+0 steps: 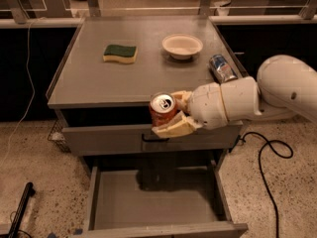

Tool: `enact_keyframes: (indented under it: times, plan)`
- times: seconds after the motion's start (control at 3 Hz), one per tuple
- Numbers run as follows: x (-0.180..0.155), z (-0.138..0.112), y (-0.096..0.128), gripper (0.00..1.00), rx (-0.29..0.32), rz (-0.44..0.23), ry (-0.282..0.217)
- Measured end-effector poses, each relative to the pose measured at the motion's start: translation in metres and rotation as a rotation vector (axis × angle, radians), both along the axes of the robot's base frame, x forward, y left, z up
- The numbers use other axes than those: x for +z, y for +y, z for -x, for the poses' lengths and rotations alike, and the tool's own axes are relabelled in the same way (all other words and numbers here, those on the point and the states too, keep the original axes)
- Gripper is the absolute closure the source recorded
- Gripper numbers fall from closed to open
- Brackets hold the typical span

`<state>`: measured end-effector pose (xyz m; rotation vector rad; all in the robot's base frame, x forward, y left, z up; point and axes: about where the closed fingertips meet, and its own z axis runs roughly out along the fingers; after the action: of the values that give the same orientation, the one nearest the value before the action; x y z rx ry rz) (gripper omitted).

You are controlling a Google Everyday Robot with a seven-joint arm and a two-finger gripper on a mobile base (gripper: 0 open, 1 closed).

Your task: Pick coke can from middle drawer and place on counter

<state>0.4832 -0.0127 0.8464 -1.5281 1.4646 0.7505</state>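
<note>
My gripper [171, 114] is shut on the coke can [162, 108], a red can with a silver top, held upright in front of the counter's front edge, about level with it. The counter [133, 81] is the flat gray top of the cabinet behind the can. The middle drawer [153, 200] stands pulled open below, its flat gray floor bare and shadowed by my arm. My white arm reaches in from the right.
On the counter lie a green-and-yellow sponge [120, 53], a white bowl [182, 45] and a blue-and-silver can [222, 68] on its side near the right rim. The upper drawer [109, 139] with a dark bar handle is closed. A black cable [267, 155] runs on the floor at right.
</note>
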Motion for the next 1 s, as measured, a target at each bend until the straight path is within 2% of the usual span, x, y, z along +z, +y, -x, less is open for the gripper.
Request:
enact_keyframes:
  times: [0.33,0.67,1.0]
  plan:
    - [0.022,-0.039,0.017,1.0,0.001,0.018,-0.019]
    - [0.041,-0.083,0.024,1.0,-0.097,-0.058,0.017]
    - [0.055,-0.116,0.027,1.0,-0.232,-0.162,0.067]
